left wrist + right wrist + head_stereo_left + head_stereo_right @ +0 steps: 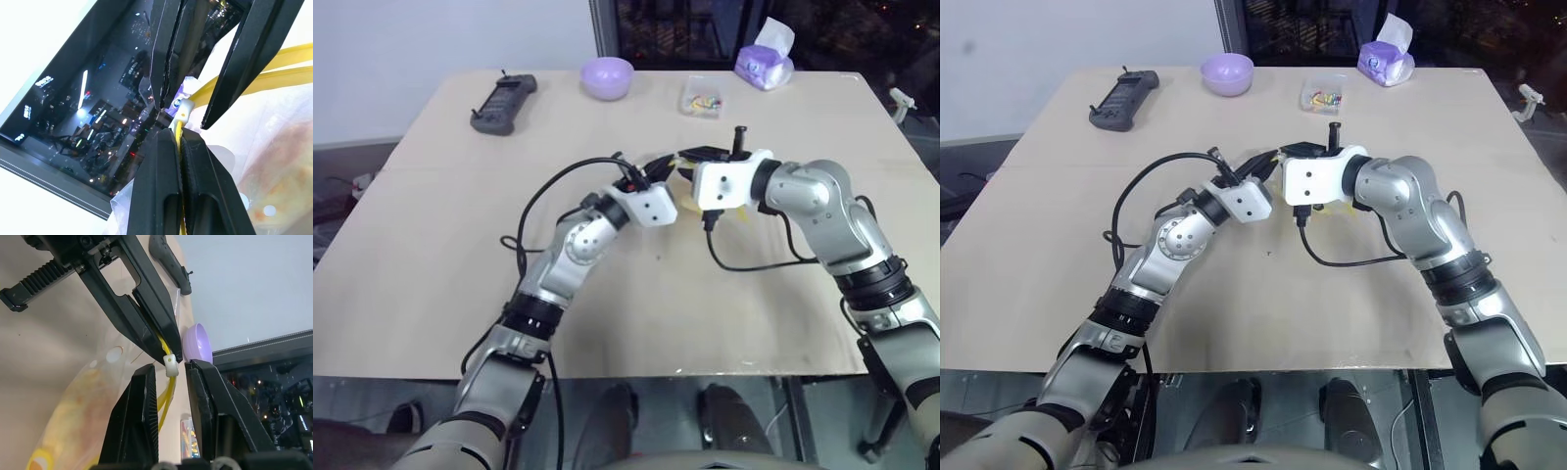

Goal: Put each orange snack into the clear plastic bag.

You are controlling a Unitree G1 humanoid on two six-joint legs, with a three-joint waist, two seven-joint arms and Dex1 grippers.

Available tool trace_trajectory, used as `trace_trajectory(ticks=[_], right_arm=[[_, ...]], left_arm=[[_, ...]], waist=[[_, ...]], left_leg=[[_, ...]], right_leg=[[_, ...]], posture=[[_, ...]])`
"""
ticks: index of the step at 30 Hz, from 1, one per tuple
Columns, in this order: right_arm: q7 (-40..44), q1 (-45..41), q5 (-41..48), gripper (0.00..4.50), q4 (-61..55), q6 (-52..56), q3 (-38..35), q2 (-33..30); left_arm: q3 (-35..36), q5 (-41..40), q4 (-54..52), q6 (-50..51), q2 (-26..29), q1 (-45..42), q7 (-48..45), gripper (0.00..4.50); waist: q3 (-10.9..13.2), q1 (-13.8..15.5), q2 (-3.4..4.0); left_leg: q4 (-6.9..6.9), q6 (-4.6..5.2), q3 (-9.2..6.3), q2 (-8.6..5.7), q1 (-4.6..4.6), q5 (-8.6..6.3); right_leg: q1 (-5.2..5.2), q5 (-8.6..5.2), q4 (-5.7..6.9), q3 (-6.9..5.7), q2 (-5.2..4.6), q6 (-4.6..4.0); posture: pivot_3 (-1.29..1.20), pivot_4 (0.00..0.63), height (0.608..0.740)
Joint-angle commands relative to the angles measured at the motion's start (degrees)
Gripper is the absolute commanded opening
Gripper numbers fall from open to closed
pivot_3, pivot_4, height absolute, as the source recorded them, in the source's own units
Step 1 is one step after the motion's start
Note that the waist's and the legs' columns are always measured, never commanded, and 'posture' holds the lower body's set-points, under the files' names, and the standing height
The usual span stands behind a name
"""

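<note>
Both arms meet mid-worktop (431,245), the left one holding the clear plastic bag (93,396) up between them. Left gripper (179,142): jaws pressed together on the bag's yellow drawstring, just beside the small white bead (169,366). Right gripper (171,369): jaws partly spread, one each side of the bead, not yet clamped on it as far as the right wrist view shows. Orange snack (80,406) looks to be already inside the bag, seen as a golden blur through the film below the drawstring.

Risks, my read:
- Right jaws close off-centre → bead squirts out sideways, or they nip film instead of bead; small target, little margin.
- Pull along the drawstring w/ left grip so near → film bunches, bead jams, mouth stays half open.
- Left pinch is on a thin string only; a hard tug could slip it, bag sags, snack weight drags the mouth down and it may tip out onto the worktop.
- Any twist between the arms skews the drawstring and makes tracking worse.
</note>
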Motion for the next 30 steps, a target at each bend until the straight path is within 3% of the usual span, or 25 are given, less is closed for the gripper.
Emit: trace_trajectory(ticks=[1, 3, 4, 6, 16, 30], right_arm=[[-0.5, -1.4, 0.2, 1.08, -0.9, -0.3, -0.8, 0.3], [-0.5, -1.4, 0.1, 1.08, -0.8, -0.4, -0.7, 0.4], [-0.5, -1.3, 0.1, 0.55, -0.8, -0.4, -0.7, 0.4], [-0.5, -1.3, 0.0, 0.09, -0.7, -0.5, -0.7, 0.4], [-1.3, -1.1, -1.6, 0.09, 0.2, -0.4, -1.2, -0.5], [-4.2, -0.9, -2.9, 0.09, 2.1, 7.3, -4.5, -3.4]], left_arm=[[0.1, 0.2, -2.0, -0.8, 0.1, -0.8, 0.4, 0.00], [0.1, 0.2, -2.0, -0.8, 0.1, -0.7, 0.4, 0.00], [0.2, 0.2, -2.0, -0.7, 0.1, -0.7, 0.4, 0.00], [0.2, 0.2, -2.1, -0.7, 0.1, -0.7, 0.4, 0.00], [1.3, 0.2, -1.9, -0.1, 0.0, -0.9, 1.8, 0.00], [6.1, 2.9, 1.7, 3.7, 1.5, -4.7, 13.5, 0.00]], waist=[[0.0, 0.0, 0.00], [0.0, 0.0, 0.00], [0.0, 0.0, 0.00], [0.0, 0.0, 0.00], [0.0, 0.0, 0.00], [0.0, 0.0, 0.00]], left_leg=[[0.00, 0.00, 0.00, 0.00, 0.00, 0.00], [0.00, 0.00, 0.00, 0.00, 0.00, 0.00], [0.00, 0.00, 0.00, 0.00, 0.00, 0.00], [0.00, 0.00, 0.00, 0.00, 0.00, 0.00], [0.00, 0.00, 0.00, 0.00, 0.00, 0.00], [0.00, 0.00, 0.00, 0.00, 0.00, 0.00]], right_leg=[[0.00, 0.00, 0.00, 0.00, 0.00, 0.00], [0.00, 0.00, 0.00, 0.00, 0.00, 0.00], [0.00, 0.00, 0.00, 0.00, 0.00, 0.00], [0.00, 0.00, 0.00, 0.00, 0.00, 0.00], [0.00, 0.00, 0.00, 0.00, 0.00, 0.00], [0.00, 0.00, 0.00, 0.00, 0.00, 0.00]], posture=[[0.00, 0.150, 0.740], [0.00, 0.150, 0.740], [0.00, 0.150, 0.740], [0.00, 0.150, 0.740], [0.00, 0.150, 0.740], [0.00, 0.150, 0.740]])
